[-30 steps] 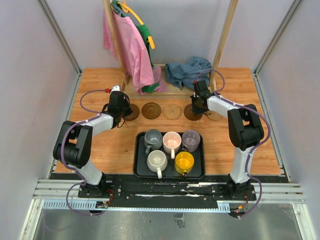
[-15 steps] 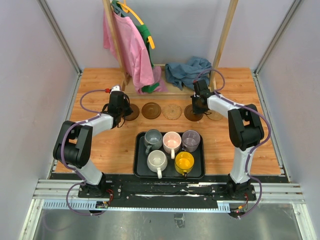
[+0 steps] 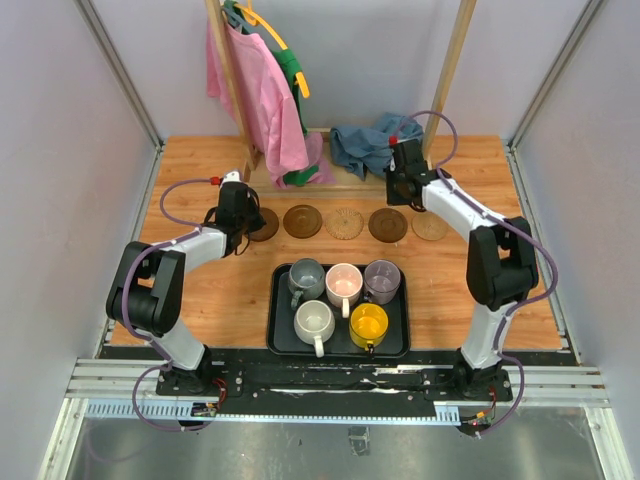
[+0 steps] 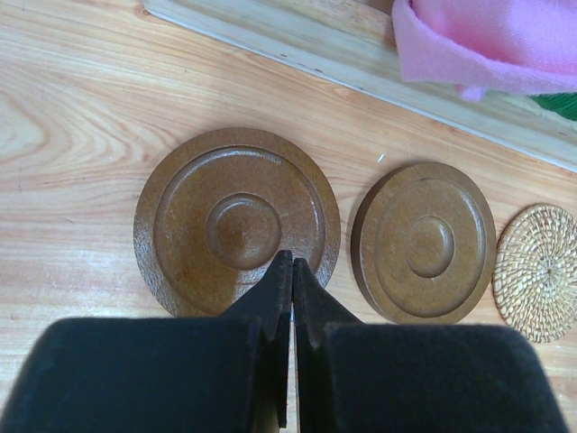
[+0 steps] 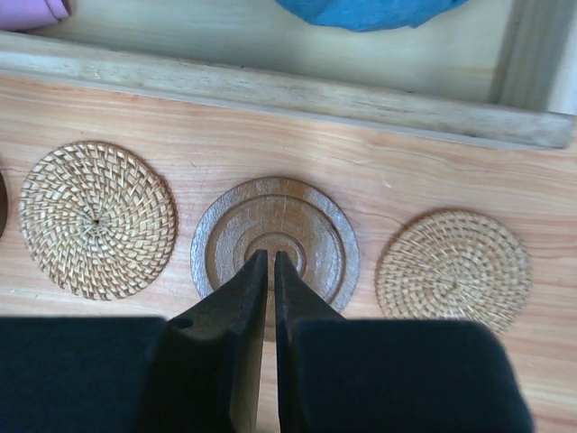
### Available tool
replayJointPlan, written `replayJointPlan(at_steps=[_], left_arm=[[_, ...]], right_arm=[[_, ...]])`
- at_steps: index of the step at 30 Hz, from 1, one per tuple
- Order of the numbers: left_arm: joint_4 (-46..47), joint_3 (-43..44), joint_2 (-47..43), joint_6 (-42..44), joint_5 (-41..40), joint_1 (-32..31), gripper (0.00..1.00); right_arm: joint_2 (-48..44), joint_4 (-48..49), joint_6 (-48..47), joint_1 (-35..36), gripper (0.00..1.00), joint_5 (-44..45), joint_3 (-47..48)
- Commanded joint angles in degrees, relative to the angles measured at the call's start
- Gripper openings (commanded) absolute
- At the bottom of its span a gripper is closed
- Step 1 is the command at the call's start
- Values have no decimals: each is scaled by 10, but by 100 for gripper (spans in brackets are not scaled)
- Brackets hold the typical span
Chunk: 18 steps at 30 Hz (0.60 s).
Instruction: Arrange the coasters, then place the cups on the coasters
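**A:** Coasters point(image 3: 345, 222): five in one row on the surface point(image 3: 230, 300) beyond the tray point(image 3: 398, 340), in the order dark, dark, woven, dark, woven, each apart from its neighbour. We judge the arranging step all but finished.

**B:** Agreed. Left fingers point(image 4: 279, 293) are pressed together and clamped on nothing, tips over the near rim of the leftmost dark coaster point(image 4: 236, 216). We cannot tell whether they touch it. Right fingers point(image 5: 255, 284) are almost together, a thin slit between them, poised over the fourth coaster point(image 5: 279, 212) and holding nothing.

**A:** Cups point(image 3: 343, 283): all five sit in the tray, white and yellow on the near side, grey, pink and lavender behind. None is on a coaster yet.

**B:** So next, in our judgement, one arm goes to the tray, spreads its fingers and takes a cup by rim or handle. The cups stand close together, so we would pick an outer one first and set it centred on a coaster.
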Motion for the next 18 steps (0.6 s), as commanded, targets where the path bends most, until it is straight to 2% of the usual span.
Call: replayJointPlan(at_steps=[1, 6, 9, 11, 14, 18], left_arm=[[10, 15, -12, 11, -3, 1, 0], [3, 15, -38, 23, -9, 1, 1], [1, 1, -60, 29, -28, 2, 1], [1, -10, -73, 30, -40, 5, 1], [5, -22, -88, 29, -54, 7, 1], [42, -45, -100, 30, -64, 7, 1]], right_arm=[[-64, -3, -11, -1, 10, 33, -30], [-137, 1, 8, -39, 21, 41, -92], [-187, 17, 34, -87, 38, 39, -137], [-217, 30, 51, -127, 57, 33, -160], [-252, 53, 63, -180, 69, 26, -180], [-276, 87, 66, -224, 93, 37, -201]])
